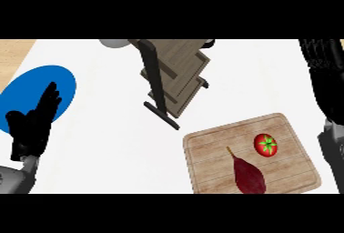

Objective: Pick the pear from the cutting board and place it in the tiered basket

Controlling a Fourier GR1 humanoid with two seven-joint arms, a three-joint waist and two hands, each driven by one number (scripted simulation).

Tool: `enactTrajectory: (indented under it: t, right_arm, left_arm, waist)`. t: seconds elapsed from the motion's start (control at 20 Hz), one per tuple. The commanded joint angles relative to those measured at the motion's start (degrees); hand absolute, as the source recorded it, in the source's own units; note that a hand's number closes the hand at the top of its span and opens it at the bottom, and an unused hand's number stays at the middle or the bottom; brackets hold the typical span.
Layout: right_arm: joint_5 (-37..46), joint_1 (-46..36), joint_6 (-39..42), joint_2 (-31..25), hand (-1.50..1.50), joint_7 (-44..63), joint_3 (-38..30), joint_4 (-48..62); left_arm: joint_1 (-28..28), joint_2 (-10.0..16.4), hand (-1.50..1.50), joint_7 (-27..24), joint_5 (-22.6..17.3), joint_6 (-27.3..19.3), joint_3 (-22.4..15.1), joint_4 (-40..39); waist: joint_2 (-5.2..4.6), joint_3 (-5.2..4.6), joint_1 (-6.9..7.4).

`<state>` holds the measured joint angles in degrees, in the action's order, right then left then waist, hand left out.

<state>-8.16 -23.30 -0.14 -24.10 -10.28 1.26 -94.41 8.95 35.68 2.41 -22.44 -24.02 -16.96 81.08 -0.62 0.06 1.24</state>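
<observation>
Left hand (pixel 32 126): low at the view's left, fingers straight and pointing up, holding nothing. It overlaps the near edge of a blue plate (pixel 27 88).

Right hand (pixel 328 77): along the right edge, partly cut off by it. The fingers that show run straight up the view and hold nothing. It is well apart from the pear.

Pear (pixel 250 176): dark red and elongated, lying on the cutting board (pixel 208 152) in its lower middle part. Its thin stem points up and to the left. Neither hand touches it.

Tomato (pixel 266 144): red with a green top, on the same board, just up and right of the pear and apart from it.

The cutting board sits on the white tabletop (pixel 107 141) at the lower right, turned slightly askew.

Tiered basket (pixel 176 75): wooden tiers on a black frame, at top centre, up and left of the board. Nothing shows on its tiers.

A pale rounded thing (pixel 114 43) peeks in at the top edge, left of the basket; I cannot tell what it is.
</observation>
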Motion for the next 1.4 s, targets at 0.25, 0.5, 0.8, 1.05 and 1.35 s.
enactTrajectory:
  t: [0.25,0.5,0.8,1.05,1.35]
  right_arm:
    - [-10.4,7.9,4.5,-1.6,1.50,7.4,-8.8,11.5]
    - [-8.1,15.4,-16.2,6.3,-1.50,14.0,-17.6,19.9]
    - [-12.5,27.2,-8.1,2.7,-1.50,22.1,-17.1,-2.4]
    - [-11.7,31.6,4.1,-10.1,-1.50,36.0,-10.5,-6.3]
    - [-5.9,28.4,8.3,-18.5,-1.50,49.2,-1.4,-16.5]
  left_arm:
    - [-8.7,-9.7,0.00,-4.5,2.9,-3.7,-4.4,-2.7]
    - [-9.7,-11.5,0.00,-3.4,1.6,-3.5,-5.6,-0.3]
    - [-10.7,-14.6,0.00,-5.0,5.2,-3.1,-5.5,-2.4]
    - [-11.9,-13.6,0.00,-6.0,3.5,-2.1,-5.1,-2.9]
    - [-11.9,-14.9,0.00,-7.0,4.4,-1.7,-6.1,-3.2]
  waist:
    - [0.25,-0.09,-1.67]
    - [0.39,0.00,-2.61]
    - [0.75,-0.09,-1.78]
    - [0.91,-0.30,-2.38]
    - [0.72,-0.31,-0.84]
